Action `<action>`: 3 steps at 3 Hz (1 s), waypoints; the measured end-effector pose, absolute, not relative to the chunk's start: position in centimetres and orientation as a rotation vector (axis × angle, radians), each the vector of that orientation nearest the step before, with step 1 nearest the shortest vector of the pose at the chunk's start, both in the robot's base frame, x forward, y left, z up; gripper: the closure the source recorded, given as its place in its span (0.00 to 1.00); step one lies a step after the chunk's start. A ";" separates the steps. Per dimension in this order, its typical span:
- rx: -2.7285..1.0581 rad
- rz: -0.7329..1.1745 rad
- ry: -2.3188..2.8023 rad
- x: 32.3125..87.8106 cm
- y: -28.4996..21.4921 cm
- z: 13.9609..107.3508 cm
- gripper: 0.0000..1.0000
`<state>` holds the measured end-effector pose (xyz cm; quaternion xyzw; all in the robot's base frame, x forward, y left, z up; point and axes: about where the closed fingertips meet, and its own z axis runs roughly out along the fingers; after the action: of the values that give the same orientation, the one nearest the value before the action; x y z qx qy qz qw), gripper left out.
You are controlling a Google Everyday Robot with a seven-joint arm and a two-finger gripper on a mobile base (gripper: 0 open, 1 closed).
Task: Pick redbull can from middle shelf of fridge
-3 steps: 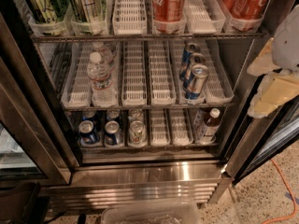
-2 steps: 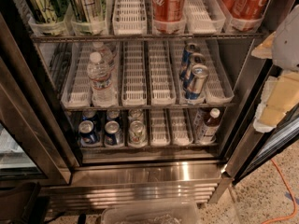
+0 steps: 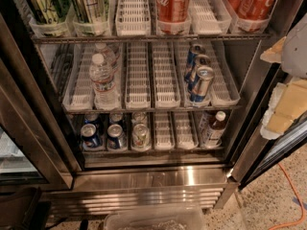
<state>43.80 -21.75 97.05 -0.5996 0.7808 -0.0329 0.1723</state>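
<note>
The fridge (image 3: 153, 181) stands open in front of me. On its middle shelf (image 3: 153, 110), three slim blue-and-silver redbull cans stand one behind another in a white lane tray right of centre. The front redbull can (image 3: 201, 84) is closest to the shelf's steel bar. My gripper (image 3: 288, 107) shows as cream and grey parts at the right edge, outside the fridge by the door frame. It is to the right of the cans, apart from them, and holds nothing that I can see.
Two water bottles (image 3: 103, 80) stand in the middle shelf's second lane from the left. Coca-Cola cans (image 3: 171, 1) and green cans (image 3: 45, 4) fill the shelf above. Dark-blue cans (image 3: 91, 135) and a small bottle (image 3: 213, 128) stand below. A clear bin (image 3: 153, 219) and an orange cable (image 3: 290, 195) lie on the floor.
The cream gripper parts at the right edge have shifted slightly down and to the right. Nothing inside the fridge has moved.
</note>
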 end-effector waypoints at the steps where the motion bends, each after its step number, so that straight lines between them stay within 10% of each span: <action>1: -1.684 -0.061 2.189 43.5 -21.4 94.3 0.00; 3: -1.689 0.001 2.093 43.2 -19.3 87.5 0.00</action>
<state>43.21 -19.33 87.52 -0.6121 0.7584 0.0005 0.2240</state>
